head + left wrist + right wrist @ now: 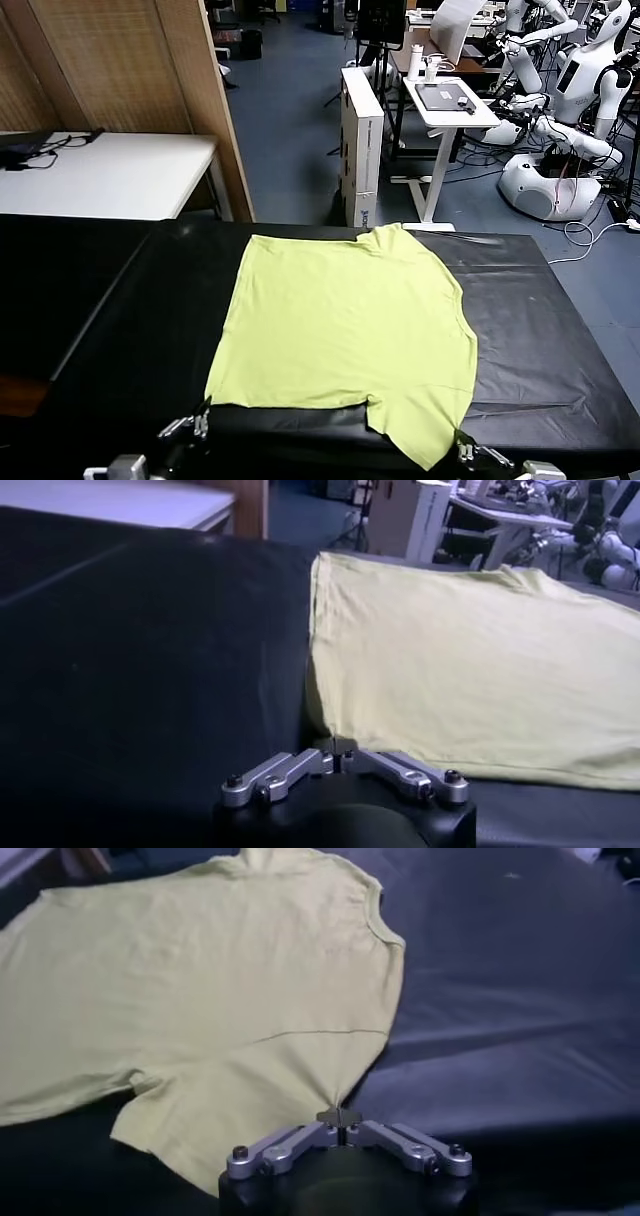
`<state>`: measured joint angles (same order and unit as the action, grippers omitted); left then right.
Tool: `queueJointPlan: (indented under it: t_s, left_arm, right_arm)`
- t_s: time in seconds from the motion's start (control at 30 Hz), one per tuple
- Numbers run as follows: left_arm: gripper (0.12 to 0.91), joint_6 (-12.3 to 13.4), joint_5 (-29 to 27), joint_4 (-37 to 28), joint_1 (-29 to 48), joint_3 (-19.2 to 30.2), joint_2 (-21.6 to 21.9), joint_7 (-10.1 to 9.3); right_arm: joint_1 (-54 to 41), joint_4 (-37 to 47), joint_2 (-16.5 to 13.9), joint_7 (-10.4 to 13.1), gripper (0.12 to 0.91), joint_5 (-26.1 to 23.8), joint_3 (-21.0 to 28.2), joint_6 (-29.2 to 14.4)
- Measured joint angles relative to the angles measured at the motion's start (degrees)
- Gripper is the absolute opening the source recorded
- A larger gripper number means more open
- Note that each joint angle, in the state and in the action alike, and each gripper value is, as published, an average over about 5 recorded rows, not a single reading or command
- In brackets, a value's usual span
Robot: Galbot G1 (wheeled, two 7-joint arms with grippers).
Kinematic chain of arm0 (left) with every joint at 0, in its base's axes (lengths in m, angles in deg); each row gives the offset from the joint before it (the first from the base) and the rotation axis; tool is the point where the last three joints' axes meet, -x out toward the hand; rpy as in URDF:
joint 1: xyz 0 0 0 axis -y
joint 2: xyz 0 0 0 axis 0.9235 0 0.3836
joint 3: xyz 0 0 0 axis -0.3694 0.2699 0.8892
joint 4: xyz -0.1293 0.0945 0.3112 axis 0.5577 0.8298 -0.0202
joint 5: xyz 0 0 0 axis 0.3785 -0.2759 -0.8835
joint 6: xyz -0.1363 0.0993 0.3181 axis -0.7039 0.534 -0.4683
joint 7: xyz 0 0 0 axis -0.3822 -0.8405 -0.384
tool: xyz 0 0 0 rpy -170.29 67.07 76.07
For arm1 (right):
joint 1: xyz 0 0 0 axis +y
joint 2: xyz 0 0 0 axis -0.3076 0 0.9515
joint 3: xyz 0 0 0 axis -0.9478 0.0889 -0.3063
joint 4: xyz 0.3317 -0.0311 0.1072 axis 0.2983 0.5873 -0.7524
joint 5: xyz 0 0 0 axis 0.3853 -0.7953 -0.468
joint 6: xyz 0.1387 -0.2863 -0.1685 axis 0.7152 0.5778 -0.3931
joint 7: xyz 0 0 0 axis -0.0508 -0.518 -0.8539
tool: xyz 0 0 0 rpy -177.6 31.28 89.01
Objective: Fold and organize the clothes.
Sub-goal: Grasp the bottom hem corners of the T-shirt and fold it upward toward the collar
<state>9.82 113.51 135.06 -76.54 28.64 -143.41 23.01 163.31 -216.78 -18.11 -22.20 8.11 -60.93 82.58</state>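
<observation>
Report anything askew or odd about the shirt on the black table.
The lime green short-sleeved T-shirt lies flat but slightly skewed on the black table. Its near sleeve hangs over the front edge, pinched by the right tool; the left tool pinches the near hem corner.

The left gripper (338, 761) has silver metal linkage bars fastened with dark screws on a rounded black housing. The right gripper (340, 1116) looks built the same, though its underside seems hidden.

The shirt (345, 330) lies flat mid-table (120, 320), left gripper (185, 428) at its near-left corner, right gripper (468, 452) at its near-right sleeve.
</observation>
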Motion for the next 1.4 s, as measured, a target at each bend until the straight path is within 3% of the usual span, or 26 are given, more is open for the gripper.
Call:
queueJointPlan:
  t_s: [0.33,0.83,1.4]
  left_arm:
    - [0.147,2.01,-0.49,-1.59,4.83,0.65,-2.85,2.37]
    - [0.147,2.28,-0.58,-7.61,14.79,2.32,-4.35,2.11]
    - [0.147,0.84,2.19,-14.78,25.83,4.38,0.79,1.70]
  right_arm:
    - [-11.50,5.31,-2.85,-3.99,0.140,3.65,0.09,-2.57]
    - [-30.18,19.67,-5.24,-3.53,0.140,5.97,3.31,-1.54]
    - [-42.96,29.19,-5.46,-3.36,0.140,4.92,9.11,-1.87]
